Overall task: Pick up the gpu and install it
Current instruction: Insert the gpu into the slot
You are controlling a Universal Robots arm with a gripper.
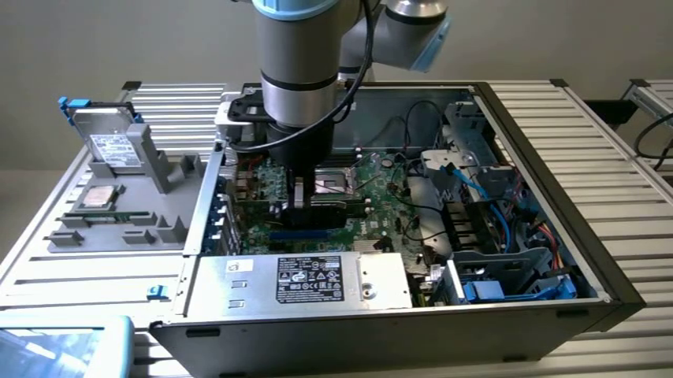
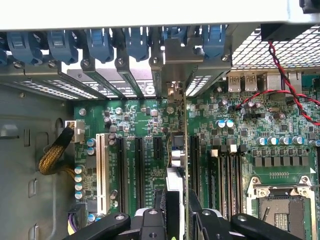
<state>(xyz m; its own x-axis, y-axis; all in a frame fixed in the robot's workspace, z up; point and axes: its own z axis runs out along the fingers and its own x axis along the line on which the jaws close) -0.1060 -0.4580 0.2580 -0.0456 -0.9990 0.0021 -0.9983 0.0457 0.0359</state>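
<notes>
1. Down in the case [image 1: 526,260], gripper [image 2: 177,202] pinched narrow on the gpu [image 2: 176,150]
2. It stands edge-on over a motherboard [image 2: 140,125] slot; seated or not, can't tell
3. Looks light, stiff, fragile: I'd grip bare board edge, clear of components

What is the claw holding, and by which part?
The thin flat gpu card with a metal bracket, clamped by the claw along its top long edge, standing edge-on over the green motherboard.
</notes>
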